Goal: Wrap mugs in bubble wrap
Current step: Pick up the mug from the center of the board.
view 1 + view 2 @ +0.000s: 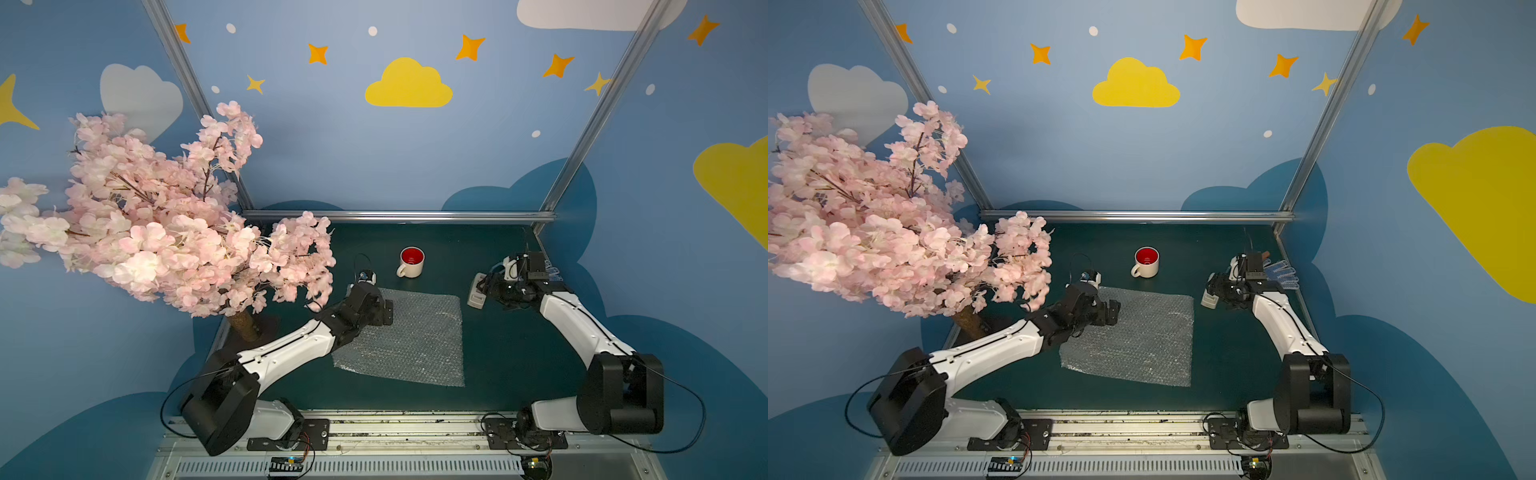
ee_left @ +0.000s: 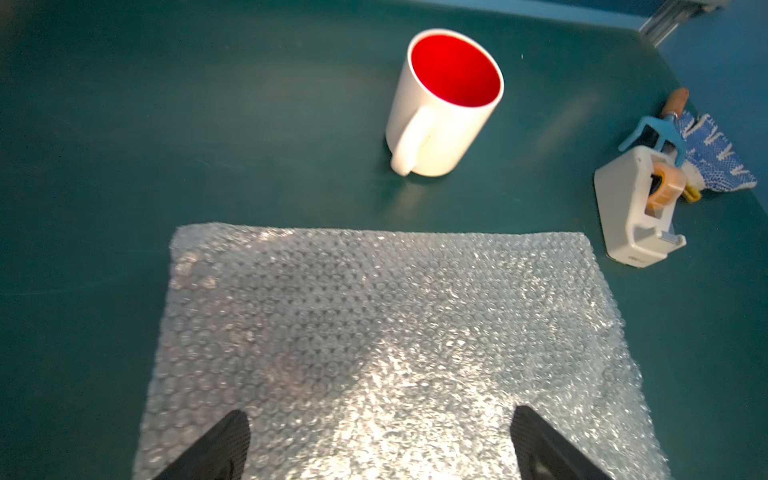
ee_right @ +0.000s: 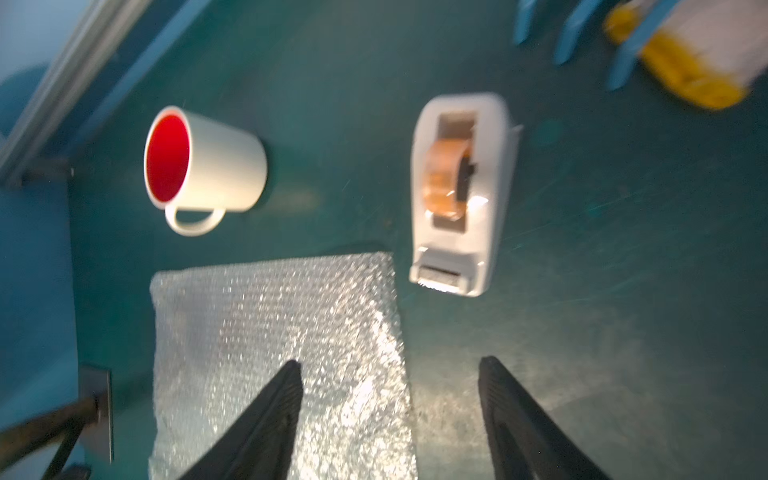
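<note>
The mug (image 1: 411, 262) (image 1: 1146, 262), white with a red inside, stands upright on the green table behind the bubble wrap; its handle points toward the front left. Flat on the table's middle lies the bubble wrap (image 1: 415, 340) (image 1: 1142, 336), a square silvery sheet. My left gripper (image 1: 384, 309) (image 2: 379, 409) hangs open over the sheet's far-left corner, nothing between its fingers; its wrist view shows the mug (image 2: 444, 104) beyond the wrap (image 2: 395, 332). My right gripper (image 1: 484, 286) (image 3: 390, 360) is open and empty above the table by the sheet's right edge (image 3: 270, 332), with the mug (image 3: 208, 166) farther off.
A beige tape dispenser (image 1: 475, 298) (image 2: 631, 208) (image 3: 461, 191) sits right of the wrap, under the right gripper in both top views. Blue-dotted gloves (image 1: 1283, 274) and a blue hand rake (image 2: 652, 129) lie at the right wall. A pink blossom tree (image 1: 145, 216) overhangs the left side.
</note>
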Tool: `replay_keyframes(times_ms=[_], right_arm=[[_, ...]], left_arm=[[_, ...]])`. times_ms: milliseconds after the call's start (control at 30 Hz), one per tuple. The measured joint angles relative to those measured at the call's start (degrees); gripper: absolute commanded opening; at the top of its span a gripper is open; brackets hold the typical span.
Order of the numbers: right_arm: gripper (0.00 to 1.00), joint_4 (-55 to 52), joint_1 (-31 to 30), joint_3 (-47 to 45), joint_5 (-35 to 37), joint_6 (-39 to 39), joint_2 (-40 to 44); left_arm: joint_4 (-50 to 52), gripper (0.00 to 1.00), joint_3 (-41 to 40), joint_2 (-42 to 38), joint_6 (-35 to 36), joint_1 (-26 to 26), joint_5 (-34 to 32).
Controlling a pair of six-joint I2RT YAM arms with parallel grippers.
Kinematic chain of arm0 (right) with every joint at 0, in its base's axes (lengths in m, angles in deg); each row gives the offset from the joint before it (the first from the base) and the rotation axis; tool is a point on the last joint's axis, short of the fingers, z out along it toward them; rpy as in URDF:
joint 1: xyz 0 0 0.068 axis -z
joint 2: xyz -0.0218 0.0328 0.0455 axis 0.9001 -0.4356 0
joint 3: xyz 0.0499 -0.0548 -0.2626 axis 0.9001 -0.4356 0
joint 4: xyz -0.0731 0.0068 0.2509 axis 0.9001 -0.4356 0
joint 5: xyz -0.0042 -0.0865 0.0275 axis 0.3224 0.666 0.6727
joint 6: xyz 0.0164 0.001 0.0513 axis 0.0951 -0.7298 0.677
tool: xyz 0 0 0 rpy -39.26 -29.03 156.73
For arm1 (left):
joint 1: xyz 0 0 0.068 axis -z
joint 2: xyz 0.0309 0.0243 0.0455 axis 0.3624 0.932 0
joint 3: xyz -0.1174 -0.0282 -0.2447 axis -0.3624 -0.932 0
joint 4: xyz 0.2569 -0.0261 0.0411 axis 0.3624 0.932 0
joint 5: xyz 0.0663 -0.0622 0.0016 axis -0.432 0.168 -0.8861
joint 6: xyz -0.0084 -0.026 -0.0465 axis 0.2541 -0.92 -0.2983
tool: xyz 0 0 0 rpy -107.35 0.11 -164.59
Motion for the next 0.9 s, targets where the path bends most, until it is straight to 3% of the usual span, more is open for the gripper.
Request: replay_keyframes(times_ms=[200, 333, 500, 667, 900], right_arm=[[0.62, -1.9, -6.6, 0.6, -1.9, -2.0, -4.7], [0.6, -3.3, -8.5, 5.9, -1.2, -2.9, -11.6], [0.59, -3.6, -11.6, 13.6, 0.2, -2.5, -16.9], [0.6, -4.2, -12.6, 14.3, 1.2, -1.7, -13.9], [0.6, -6.3, -11.9, 11.5, 3.6, -2.2, -2.3]], left_arm=[[-0.5, 0.97, 0.8, 5.0, -3.7, 0.0, 3.8], [-1.1, 0.92, 1.8, 8.3, -4.8, -0.8, 6.2], [0.1, 0.83, 11.6, 16.3, -2.5, -2.1, 7.7], [1.1, 0.85, 24.3, 24.7, 0.9, -5.5, 12.2], [4.9, 0.8, 40.0, 36.1, 8.5, -11.4, 19.8]])
